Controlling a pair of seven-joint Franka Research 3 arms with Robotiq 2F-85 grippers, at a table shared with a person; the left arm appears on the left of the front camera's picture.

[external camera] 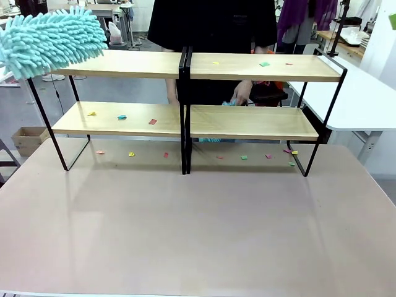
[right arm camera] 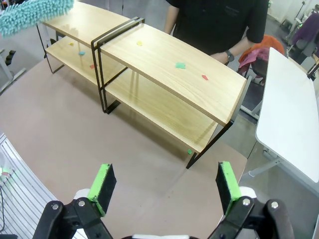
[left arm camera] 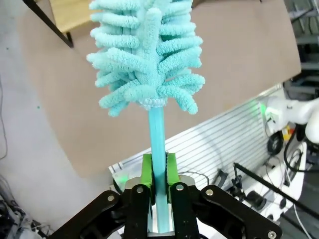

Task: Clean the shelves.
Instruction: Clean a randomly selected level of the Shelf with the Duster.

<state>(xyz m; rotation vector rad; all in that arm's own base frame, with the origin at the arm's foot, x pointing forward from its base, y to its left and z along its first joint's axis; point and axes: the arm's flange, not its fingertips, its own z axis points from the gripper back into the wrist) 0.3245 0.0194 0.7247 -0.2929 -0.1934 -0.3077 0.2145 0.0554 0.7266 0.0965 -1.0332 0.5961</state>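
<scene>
The shelves (external camera: 124, 64) are two joined two-tier racks of light wood in black frames, spanning the table's far half; the right wrist view shows the shelves (right arm camera: 164, 64) from above. Small coloured paper scraps lie on the boards and on the table under them. A fluffy turquoise duster (external camera: 46, 40) hovers over the upper left board's left end. My left gripper (left arm camera: 158, 172) is shut on the duster (left arm camera: 147, 55) handle. My right gripper (right arm camera: 164, 181) stands open and empty, above the table's near right part.
A person in black stands behind the shelves, one hand (external camera: 242, 93) holding something turquoise behind the right rack. A white table (external camera: 359, 99) stands to the right. The beige tabletop (external camera: 198, 229) stretches bare in front of the racks.
</scene>
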